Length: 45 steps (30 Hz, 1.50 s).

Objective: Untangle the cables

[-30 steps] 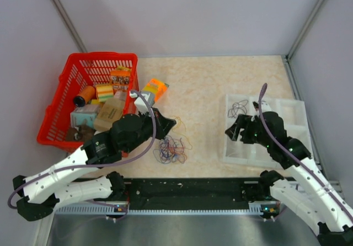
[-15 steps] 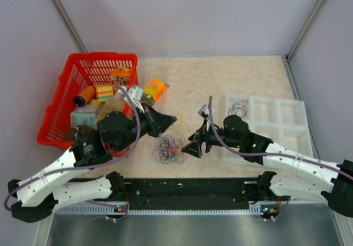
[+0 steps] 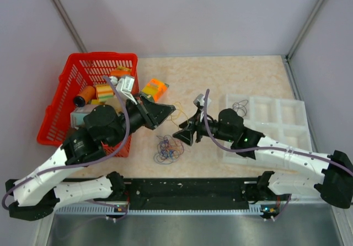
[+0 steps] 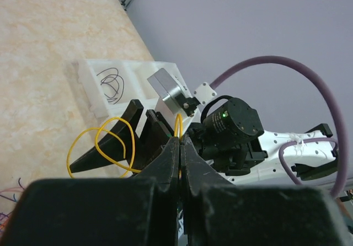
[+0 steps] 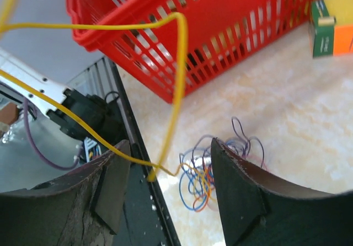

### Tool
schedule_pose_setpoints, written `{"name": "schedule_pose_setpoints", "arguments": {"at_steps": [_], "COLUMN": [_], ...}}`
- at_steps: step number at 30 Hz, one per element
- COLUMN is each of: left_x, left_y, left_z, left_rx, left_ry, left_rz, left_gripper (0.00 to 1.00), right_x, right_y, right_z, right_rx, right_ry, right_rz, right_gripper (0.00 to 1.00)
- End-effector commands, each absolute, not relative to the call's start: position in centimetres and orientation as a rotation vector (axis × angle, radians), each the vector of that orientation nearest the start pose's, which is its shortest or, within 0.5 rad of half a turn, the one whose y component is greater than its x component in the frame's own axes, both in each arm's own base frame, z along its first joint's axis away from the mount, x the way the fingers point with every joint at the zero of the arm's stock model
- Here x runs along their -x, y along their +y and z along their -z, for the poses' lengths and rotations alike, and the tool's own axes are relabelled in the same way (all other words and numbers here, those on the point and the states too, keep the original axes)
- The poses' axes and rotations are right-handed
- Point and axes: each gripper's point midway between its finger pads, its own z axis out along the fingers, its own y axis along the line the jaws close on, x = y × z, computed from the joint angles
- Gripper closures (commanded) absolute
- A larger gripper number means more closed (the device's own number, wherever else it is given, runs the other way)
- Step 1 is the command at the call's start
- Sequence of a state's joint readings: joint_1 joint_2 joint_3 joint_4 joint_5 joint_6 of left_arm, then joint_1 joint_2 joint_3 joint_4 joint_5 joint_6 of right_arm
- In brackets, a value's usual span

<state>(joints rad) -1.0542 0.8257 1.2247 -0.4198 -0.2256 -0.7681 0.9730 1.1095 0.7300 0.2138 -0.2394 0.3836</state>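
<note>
The left arm [image 3: 55, 171] and right arm [image 3: 287, 158] consist of white link shells joined by black cylindrical joint housings [image 3: 102, 126]. A purple cable [image 4: 276, 62] loops externally along each arm. The right wrist housing carries a lit green indicator [image 4: 225, 115], and its fingers [image 5: 237, 196] are black, tapered and scuffed.

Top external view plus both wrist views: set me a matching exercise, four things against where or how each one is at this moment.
Things:
1. yellow cable
2. black cable
3. tangled bundle of cables
4. right gripper

Places or states:
A. lying loose on the table
B. open, one jaw on either side of the yellow cable
C. in a compartment of the white tray
D. pinched in the shut left gripper, held up off the table

Pairs: 1-D, 2-C, 3-A, 4-B
</note>
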Motion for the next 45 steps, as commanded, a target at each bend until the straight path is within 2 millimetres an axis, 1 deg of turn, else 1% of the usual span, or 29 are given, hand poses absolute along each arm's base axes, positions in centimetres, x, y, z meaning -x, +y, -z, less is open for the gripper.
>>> {"name": "schedule_pose_setpoints", "arguments": {"at_steps": [1,2,4,5,6,7,8,9,11,13,15,18,21,23,25,27,28,29,31,32,34,36,37,38,40,41,42,43,45], "left_x": [-16.0,-16.1,-16.4,-16.7,-17.0,-17.4,-17.9,-18.5,-19.6,-20.4,-20.7,-21.0,-21.1,-21.1,-20.9,-20.6,-20.4,-20.2,-19.8,-19.5,-18.9,-18.4,-17.8,-17.7,-16.6,-16.7,-16.5,-16.2,-15.5], "left_y": [-24.7,-24.6,-24.4,-24.2,-24.0,-23.9,-23.6,-23.3,-22.6,-22.7,-22.9,-22.9,-23.1,-23.4,-23.7,-24.3,-24.4,-24.6,-25.2,-25.7,-26.6,-27.6,-28.6,-29.0,-30.2,-30.5,-30.6,-30.7,-31.1], "left_z": [-46.2,-46.6,-47.8,-48.3,-48.6,-48.8,-48.4,-47.9,-46.4,-44.0,-41.5,-38.8,-37.0,-36.3,-36.0,-36.1,-36.1,-36.1,-35.8,-35.6,-35.6,-35.6,-35.5,-35.3,-35.1,-35.3,-35.2,-34.8,-34.3], "left_rx": [-0.053,-0.050,-0.054,-0.056,-0.060,-0.080,-0.083,-0.074,-0.049,-0.046,-0.045,-0.021,-0.009,-0.018,-0.030,-0.060,-0.069,-0.078,-0.104,-0.125,-0.155,-0.196,-0.249,-0.265,-0.339,-0.327,-0.362,-0.376,-0.446], "left_ry": [1.623,1.617,1.587,1.574,1.567,1.559,1.569,1.580,1.607,1.632,1.652,1.681,1.707,1.709,1.703,1.691,1.690,1.688,1.684,1.683,1.674,1.674,1.677,1.687,1.705,1.698,1.686,1.692,1.701], "left_rz": [1.224,1.217,1.197,1.173,1.143,1.100,1.044,0.990,0.894,0.836,0.808,0.793,0.786,0.797,0.818,0.850,0.861,0.880,0.920,0.949,1.018,1.096,1.169,1.221,1.418,1.513,1.574,1.626,1.663], "left_gripper": [1.00,1.00,1.00,1.00,1.00,1.00,1.00,1.00,1.00,1.00,1.00,1.00,1.00,1.00,1.00,1.00,1.00,1.00,1.00,1.00,1.00,1.00,1.00,1.00,1.00,1.00,1.00,1.00,1.00], "right_x": [-16.3,-16.6,-17.0,-17.2,-17.2,-17.3,-17.1,-16.7,-15.9,-15.7,-15.7,-15.8,-15.3,-14.7,-14.7,-15.5,-16.0,-16.7,-17.4,-17.7,-17.9,-17.9,-17.7,-17.3,-16.4,-16.3,-16.3,-16.2,-16.2], "right_y": [36.1,36.1,36.2,36.2,36.2,36.1,35.9,35.7,35.0,34.3,33.8,33.3,32.6,32.1,32.2,31.8,31.6,31.6,31.0,30.8,30.2,29.2,28.9,28.5,27.9,27.4,27.0,26.4,25.7], "right_z": [-29.6,-29.6,-30.0,-30.6,-31.3,-32.5,-35.0,-36.7,-40.8,-43.9,-45.8,-48.1,-50.8,-52.6,-52.3,-51.2,-50.0,-48.0,-45.4,-43.6,-40.7,-38.4,-37.4,-36.8,-35.8,-35.4,-34.7,-34.6,-34.0], "right_rx": [0.753,0.731,0.702,0.696,0.686,0.679,0.662,0.650,0.635,0.611,0.602,0.601,0.605,0.620,0.638,0.617,0.601,0.585,0.558,0.553,0.547,0.545,0.562,0.576,0.618,0.625,0.631,0.626,0.616], "right_ry": [1.510,1.514,1.530,1.528,1.531,1.525,1.491,1.474,1.407,1.366,1.349,1.326,1.274,1.224,1.253,1.301,1.333,1.381,1.448,1.493,1.553,1.598,1.615,1.617,1.611,1.611,1.625,1.623,1.635], "right_rz": [-1.266,-1.266,-1.254,-1.250,-1.251,-1.253,-1.275,-1.297,-1.338,-1.346,-1.332,-1.326,-1.331,-1.345,-1.327,-1.276,-1.249,-1.213,-1.155,-1.129,-1.086,-1.043,-1.030,-1.027,-1.037,-1.037,-1.034,-1.043,-1.076], "right_gripper": [0.46,0.57,0.82,0.97,1.00,1.00,1.00,1.00,1.00,1.00,1.00,1.00,1.00,1.00,1.00,1.00,1.00,1.00,1.00,1.00,1.00,1.00,1.00,1.00,0.96,0.94,0.93,0.92,0.90]}}
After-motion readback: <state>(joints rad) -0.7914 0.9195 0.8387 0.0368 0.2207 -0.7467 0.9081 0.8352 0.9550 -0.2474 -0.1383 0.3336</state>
